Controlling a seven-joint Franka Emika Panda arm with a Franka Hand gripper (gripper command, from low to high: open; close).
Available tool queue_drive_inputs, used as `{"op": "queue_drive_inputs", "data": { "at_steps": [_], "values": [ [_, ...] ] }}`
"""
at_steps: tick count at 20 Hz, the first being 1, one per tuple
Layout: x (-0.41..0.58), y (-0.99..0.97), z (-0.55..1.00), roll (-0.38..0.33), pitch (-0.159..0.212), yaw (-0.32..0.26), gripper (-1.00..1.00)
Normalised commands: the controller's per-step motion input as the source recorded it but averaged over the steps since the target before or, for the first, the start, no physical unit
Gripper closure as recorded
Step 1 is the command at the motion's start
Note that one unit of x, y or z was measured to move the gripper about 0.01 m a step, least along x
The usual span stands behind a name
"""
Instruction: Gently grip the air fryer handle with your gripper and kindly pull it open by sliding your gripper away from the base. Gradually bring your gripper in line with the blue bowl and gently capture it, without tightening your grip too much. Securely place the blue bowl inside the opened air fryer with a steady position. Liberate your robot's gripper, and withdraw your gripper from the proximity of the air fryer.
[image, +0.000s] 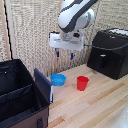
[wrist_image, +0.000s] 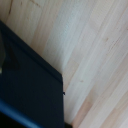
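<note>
Robot arm hovering over a wooden table, with nothing in its grasp.

From the exterior view's left: a black fabric case (image: 20, 95) with dividers; beside it the blue bowl (image: 58, 79), then a red cup (image: 82, 83), both on the table (image: 100, 102). The gripper (image: 65, 54) hangs above the table, fingers apart and empty. Far right stands the air fryer (image: 110, 52), drawer apparently shut, well apart from the gripper.
</note>
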Motion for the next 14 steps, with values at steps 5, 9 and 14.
{"op": "queue_drive_inputs", "data": {
  "at_steps": [5, 9, 14],
  "values": [
    [0.153, -0.03, -0.02, -0.315, 0.000, -0.273, -1.00],
    [0.108, -0.05, -0.08, -0.375, 0.000, -0.178, -1.00],
    [0.012, -0.02, -0.11, -0.375, 0.000, -0.146, -1.00]
  ]
}}
